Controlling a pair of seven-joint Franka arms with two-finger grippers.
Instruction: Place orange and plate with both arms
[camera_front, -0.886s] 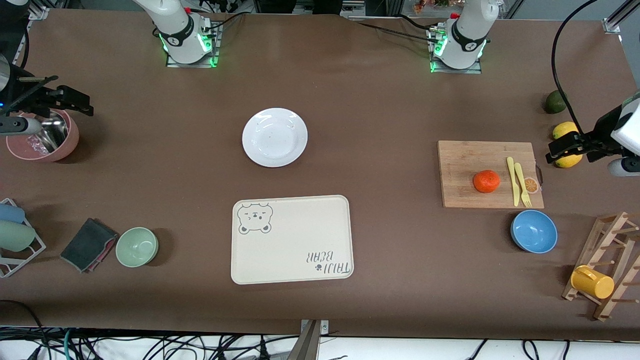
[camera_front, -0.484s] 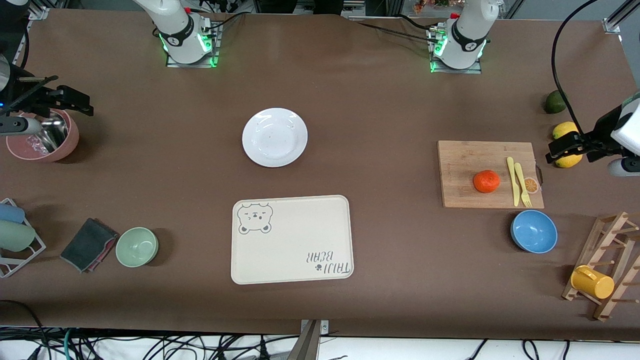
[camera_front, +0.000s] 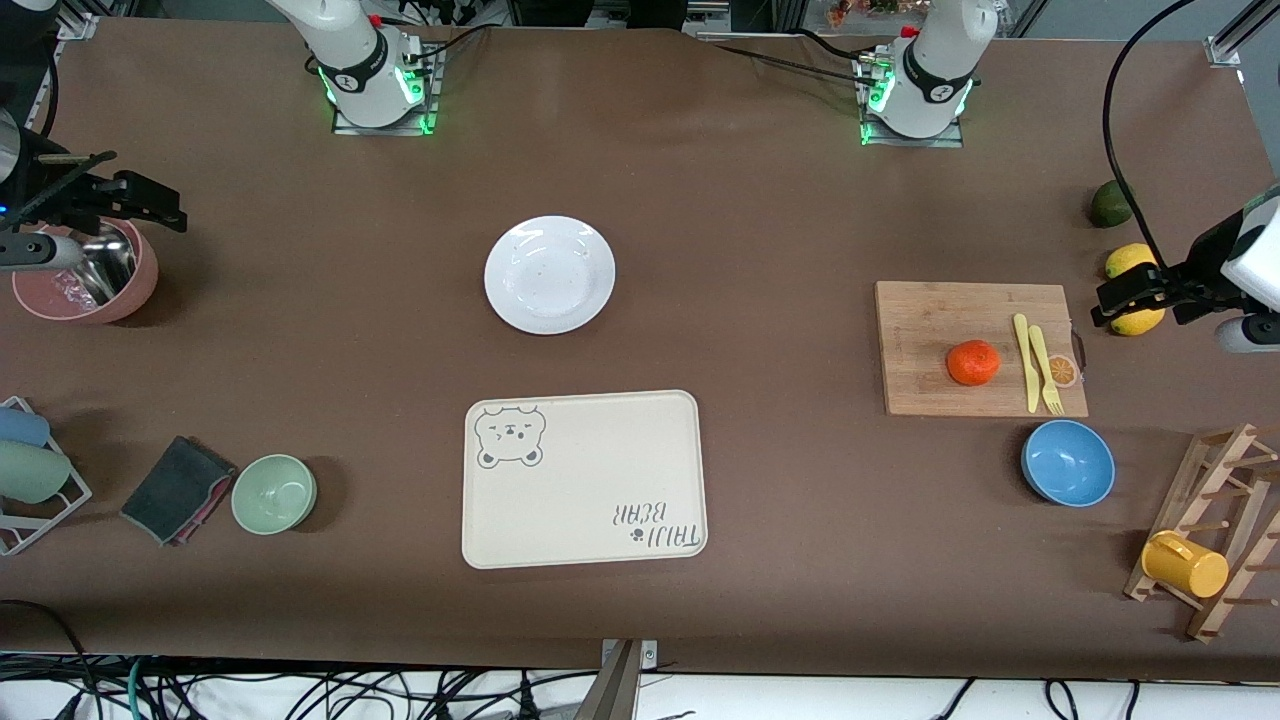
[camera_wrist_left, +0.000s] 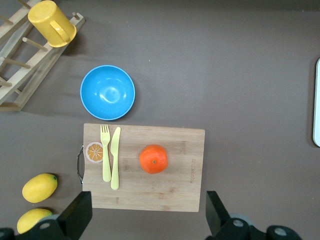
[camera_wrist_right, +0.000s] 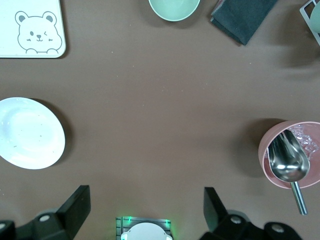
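The orange sits on a wooden cutting board toward the left arm's end of the table; it also shows in the left wrist view. The white plate lies on the table near the middle, farther from the front camera than the cream bear tray; it also shows in the right wrist view. My left gripper is open and empty, up over the lemons beside the board. My right gripper is open and empty, up over the pink bowl.
A yellow knife and fork lie on the board. A blue bowl, a wooden rack with a yellow cup, lemons and a green fruit are nearby. A green bowl and dark cloth lie at the right arm's end.
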